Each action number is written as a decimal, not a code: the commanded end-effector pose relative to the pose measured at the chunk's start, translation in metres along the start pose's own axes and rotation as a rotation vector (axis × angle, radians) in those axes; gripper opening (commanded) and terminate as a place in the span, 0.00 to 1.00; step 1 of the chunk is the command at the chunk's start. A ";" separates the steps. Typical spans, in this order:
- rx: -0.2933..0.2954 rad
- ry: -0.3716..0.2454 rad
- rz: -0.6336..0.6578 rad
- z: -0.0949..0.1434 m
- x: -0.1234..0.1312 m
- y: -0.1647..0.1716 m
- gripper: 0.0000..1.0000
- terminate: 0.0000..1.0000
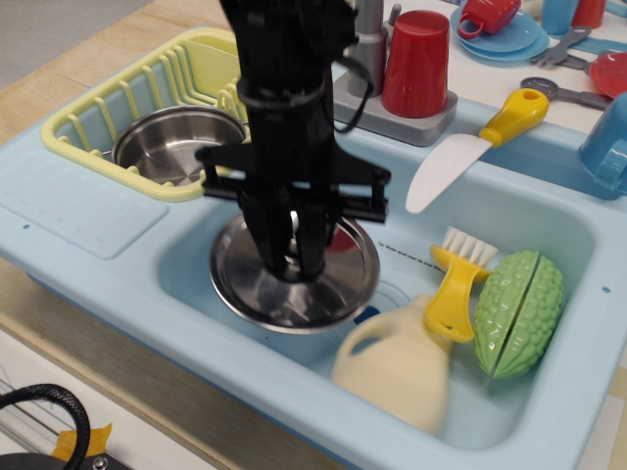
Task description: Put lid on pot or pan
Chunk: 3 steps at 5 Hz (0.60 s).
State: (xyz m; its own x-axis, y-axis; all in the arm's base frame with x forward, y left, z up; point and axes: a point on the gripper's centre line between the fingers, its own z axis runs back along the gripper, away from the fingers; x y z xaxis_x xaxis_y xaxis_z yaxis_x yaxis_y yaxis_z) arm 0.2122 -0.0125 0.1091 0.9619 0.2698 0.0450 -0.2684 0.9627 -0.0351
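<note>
My black gripper [297, 266] hangs over the blue sink [509, 431] and is shut on the knob of the round shiny steel lid [294, 284]. The lid hangs roughly level under the fingers, lifted above the sink floor at the sink's left half. The shiny steel pot [176, 147] stands open in the yellow dish rack [98, 108] at the upper left, left of and behind the lid. The knob itself is mostly hidden between the fingers.
A cream jug [397, 367], a yellow brush [456, 284] and a green gourd [519, 313] lie in the sink's right half. A yellow-handled knife [470, 147] rests on the rim. A grey faucet [367, 49] and red cup [416, 64] stand behind.
</note>
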 end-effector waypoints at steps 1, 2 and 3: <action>0.007 -0.119 -0.029 0.027 0.020 0.007 0.00 0.00; 0.032 -0.172 -0.036 0.038 0.034 0.019 0.00 0.00; 0.032 -0.221 -0.034 0.043 0.042 0.044 0.00 0.00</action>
State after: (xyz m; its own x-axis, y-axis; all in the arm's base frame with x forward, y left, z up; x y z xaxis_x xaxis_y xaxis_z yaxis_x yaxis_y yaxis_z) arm 0.2374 0.0541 0.1435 0.9393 0.2262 0.2580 -0.2288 0.9733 -0.0201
